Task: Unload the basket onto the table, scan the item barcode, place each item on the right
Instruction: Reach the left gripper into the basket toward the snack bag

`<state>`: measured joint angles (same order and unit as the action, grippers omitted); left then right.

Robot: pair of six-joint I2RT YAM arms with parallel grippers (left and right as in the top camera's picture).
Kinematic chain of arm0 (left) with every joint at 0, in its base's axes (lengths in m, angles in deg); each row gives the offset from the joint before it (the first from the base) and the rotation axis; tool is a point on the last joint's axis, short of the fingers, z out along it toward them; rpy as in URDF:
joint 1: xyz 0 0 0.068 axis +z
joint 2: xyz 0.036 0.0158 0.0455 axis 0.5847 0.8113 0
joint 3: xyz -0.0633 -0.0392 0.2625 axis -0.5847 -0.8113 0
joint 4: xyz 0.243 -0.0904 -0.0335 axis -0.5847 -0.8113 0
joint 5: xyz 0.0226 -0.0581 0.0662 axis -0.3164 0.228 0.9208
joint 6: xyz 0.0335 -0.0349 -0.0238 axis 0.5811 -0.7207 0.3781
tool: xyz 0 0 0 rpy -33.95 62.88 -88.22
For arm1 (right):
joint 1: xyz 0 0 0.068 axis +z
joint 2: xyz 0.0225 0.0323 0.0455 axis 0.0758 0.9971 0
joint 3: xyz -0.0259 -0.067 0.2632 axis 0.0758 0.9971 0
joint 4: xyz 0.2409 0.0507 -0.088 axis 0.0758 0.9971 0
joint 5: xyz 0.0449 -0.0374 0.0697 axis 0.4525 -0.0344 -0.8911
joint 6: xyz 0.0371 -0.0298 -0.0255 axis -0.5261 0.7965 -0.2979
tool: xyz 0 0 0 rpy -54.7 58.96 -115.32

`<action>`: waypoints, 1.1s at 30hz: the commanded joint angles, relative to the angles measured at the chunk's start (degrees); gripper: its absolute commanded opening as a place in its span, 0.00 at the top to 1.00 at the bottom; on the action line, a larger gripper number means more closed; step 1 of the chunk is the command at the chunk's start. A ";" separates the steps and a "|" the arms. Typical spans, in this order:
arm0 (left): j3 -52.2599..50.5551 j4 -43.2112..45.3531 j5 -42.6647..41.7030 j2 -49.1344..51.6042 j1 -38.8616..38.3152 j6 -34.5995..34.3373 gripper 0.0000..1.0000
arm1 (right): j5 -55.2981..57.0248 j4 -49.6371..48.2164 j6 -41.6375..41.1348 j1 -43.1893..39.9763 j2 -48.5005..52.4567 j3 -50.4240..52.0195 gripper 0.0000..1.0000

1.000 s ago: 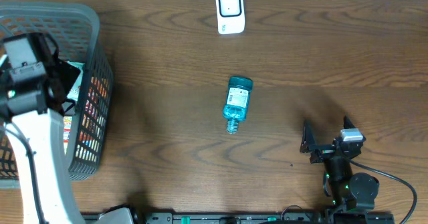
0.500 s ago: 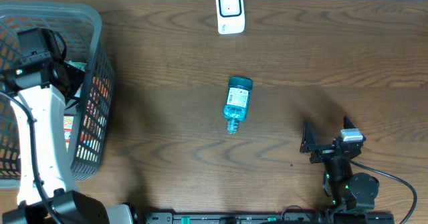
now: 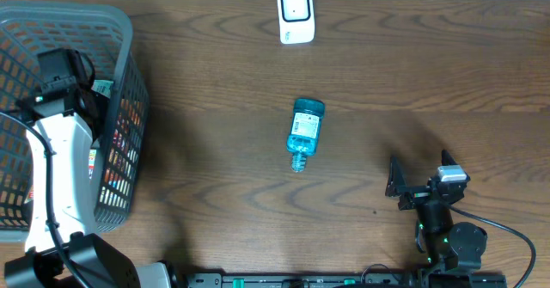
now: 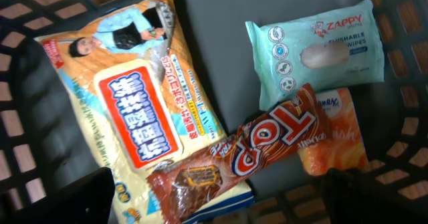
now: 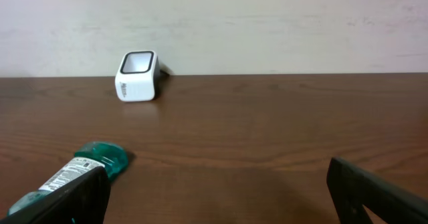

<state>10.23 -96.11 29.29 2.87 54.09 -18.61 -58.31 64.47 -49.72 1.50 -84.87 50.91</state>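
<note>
My left gripper hangs open over the grey basket, with nothing between its fingers. Straight below it, in the left wrist view, lies a brown "Top" chocolate bar across a yellow wet-wipes pack. A teal "Zappy" wipes pack and an orange pack lie beside them. My left gripper frames the bar's near end. A teal bottle lies on its side mid-table. The white scanner stands at the back edge. My right gripper rests open at the front right, empty.
The basket's mesh walls close in around the packs. In the right wrist view the teal bottle lies to the left of my right gripper, and the scanner stands far back by the wall.
My left arm has come down lower over the basket. The right arm, bottle and scanner have not moved.
</note>
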 commanded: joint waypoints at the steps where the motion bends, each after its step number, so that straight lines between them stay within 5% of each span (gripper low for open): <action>1: -2.99 0.96 -0.07 0.26 -0.31 0.15 0.02 | 0.20 0.24 0.46 0.33 -0.24 0.07 0.01; 33: -8.70 7.17 -0.74 15.41 5.20 0.31 0.02 | 0.22 0.24 0.46 0.33 -0.24 0.07 0.01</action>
<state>2.51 -88.94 28.66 16.40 59.00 -18.59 -58.31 64.47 -49.72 1.50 -84.87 50.91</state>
